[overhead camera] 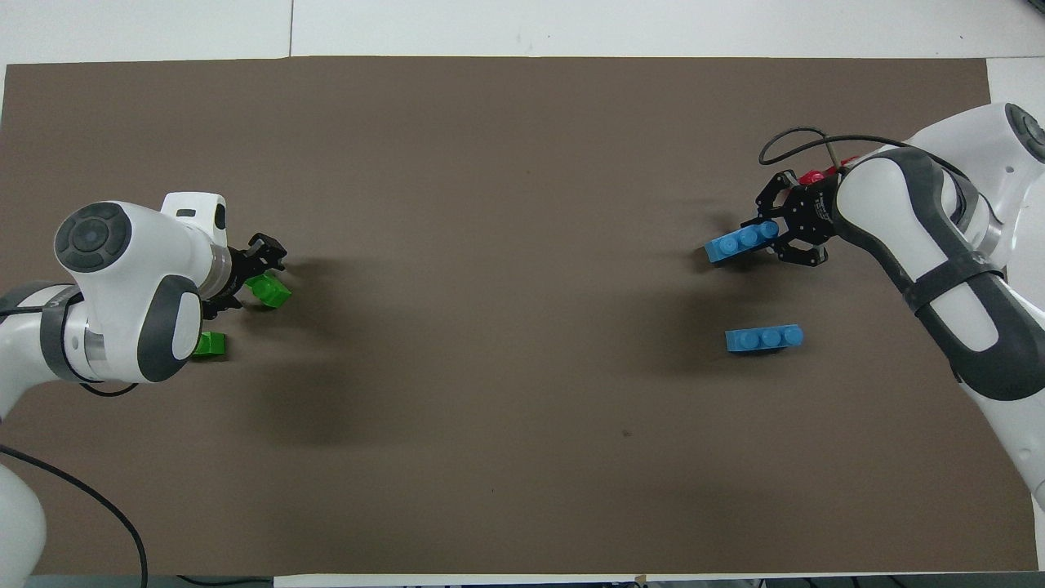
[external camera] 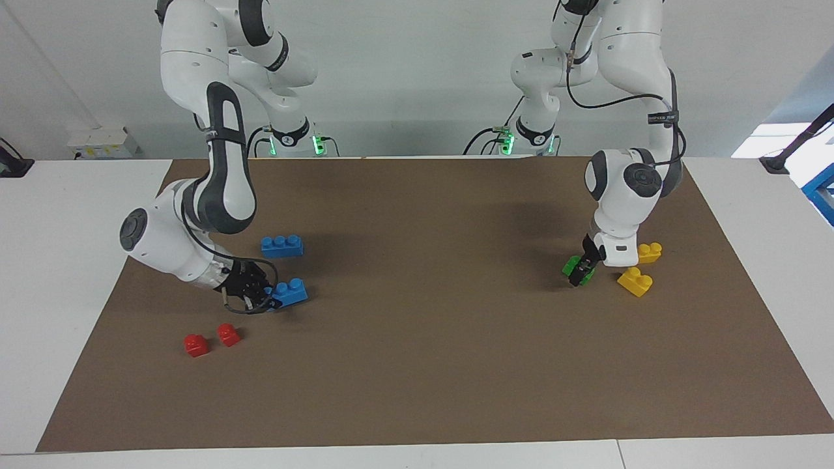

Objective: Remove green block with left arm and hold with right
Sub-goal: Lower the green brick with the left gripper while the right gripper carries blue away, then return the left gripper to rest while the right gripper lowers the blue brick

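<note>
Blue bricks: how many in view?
2. One blue brick lies on the brown mat at the right arm's end; the other blue brick is in the right gripper, beside it. None appear hidden.
</note>
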Controlling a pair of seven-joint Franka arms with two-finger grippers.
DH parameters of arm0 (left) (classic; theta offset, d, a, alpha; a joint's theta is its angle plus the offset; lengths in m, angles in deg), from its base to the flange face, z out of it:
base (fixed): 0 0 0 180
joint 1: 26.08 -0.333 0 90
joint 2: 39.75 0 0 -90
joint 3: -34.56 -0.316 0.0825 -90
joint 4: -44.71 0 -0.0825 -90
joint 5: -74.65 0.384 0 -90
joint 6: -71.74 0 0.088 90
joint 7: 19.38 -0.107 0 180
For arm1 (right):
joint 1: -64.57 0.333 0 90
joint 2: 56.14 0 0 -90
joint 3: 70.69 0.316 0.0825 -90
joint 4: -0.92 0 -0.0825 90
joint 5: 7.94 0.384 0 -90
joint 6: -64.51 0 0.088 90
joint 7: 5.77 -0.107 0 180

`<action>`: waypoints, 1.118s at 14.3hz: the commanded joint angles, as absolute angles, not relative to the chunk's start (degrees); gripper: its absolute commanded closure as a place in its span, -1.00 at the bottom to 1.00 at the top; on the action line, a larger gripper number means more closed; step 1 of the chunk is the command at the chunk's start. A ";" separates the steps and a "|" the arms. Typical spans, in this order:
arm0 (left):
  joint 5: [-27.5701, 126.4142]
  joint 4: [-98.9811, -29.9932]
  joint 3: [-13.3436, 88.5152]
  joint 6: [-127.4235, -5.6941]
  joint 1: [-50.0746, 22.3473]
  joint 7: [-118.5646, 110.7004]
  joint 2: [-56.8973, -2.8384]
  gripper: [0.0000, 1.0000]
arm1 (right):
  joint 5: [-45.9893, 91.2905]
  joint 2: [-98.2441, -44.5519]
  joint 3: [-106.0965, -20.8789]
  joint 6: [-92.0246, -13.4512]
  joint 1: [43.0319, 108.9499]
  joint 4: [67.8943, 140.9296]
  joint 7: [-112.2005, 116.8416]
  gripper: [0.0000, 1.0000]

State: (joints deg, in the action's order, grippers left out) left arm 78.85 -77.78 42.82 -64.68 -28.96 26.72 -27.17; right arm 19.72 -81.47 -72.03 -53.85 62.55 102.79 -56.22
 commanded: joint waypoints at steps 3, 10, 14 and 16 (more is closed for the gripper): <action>78.34 -68.87 43.17 -51.07 -28.98 24.83 -31.13 -1.00 | 19.92 -78.65 -71.22 -58.88 62.02 108.93 -53.93 1.00; 78.25 -57.33 43.35 -33.49 -28.98 11.43 -39.12 -1.00 | 19.83 -78.29 -71.22 -61.34 63.33 110.69 -54.11 -0.17; 78.25 -57.07 43.35 -26.36 -28.98 -1.52 -44.49 -1.00 | 19.83 -78.12 -71.30 -62.58 63.86 111.31 -54.02 -0.57; 77.55 -56.46 43.17 -24.42 -29.42 -3.72 -45.20 -1.00 | 19.75 -78.12 -71.30 -62.49 63.95 111.31 -54.02 -1.00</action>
